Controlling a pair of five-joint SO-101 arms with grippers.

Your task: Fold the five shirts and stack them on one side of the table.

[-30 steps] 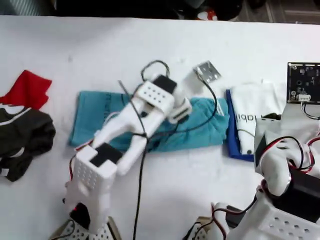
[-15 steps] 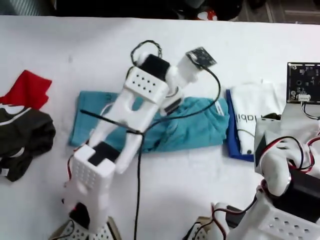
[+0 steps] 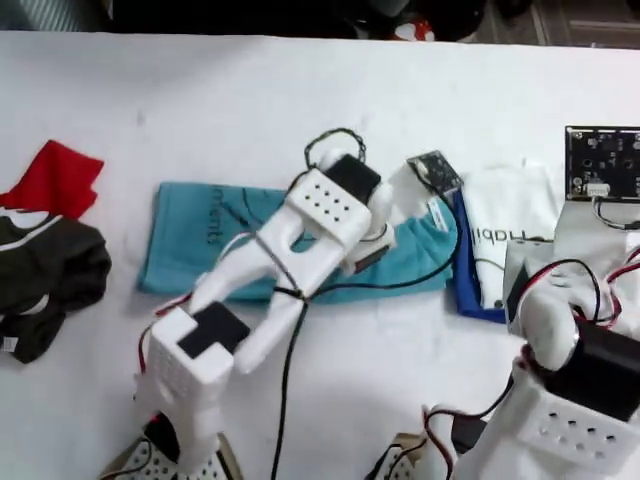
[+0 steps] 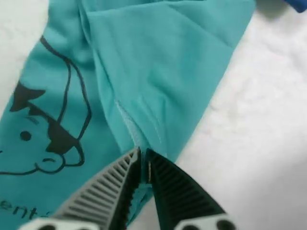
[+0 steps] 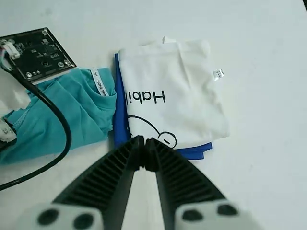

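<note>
A teal shirt (image 3: 200, 235) lies spread lengthwise across the middle of the table, its printed side up. My left gripper (image 4: 143, 154) is down at the right part of this teal shirt (image 4: 168, 57), shut on a raised fold near its front edge. A folded white shirt (image 3: 510, 225) rests on a blue shirt (image 3: 468, 290) at the right side. My right gripper (image 5: 144, 143) hovers shut and holds nothing, just short of the white shirt (image 5: 177, 91) and the blue shirt (image 5: 120, 129) beneath it.
A red shirt (image 3: 55, 178) and a crumpled black shirt (image 3: 50, 270) lie at the table's left edge. The left arm (image 3: 290, 250) and its black cable cross the teal shirt. The right arm (image 3: 570, 340) stands at the front right corner.
The left arm's wrist swung back and left, then came right and down onto the teal shirt's right part. The right arm shifted slightly.
</note>
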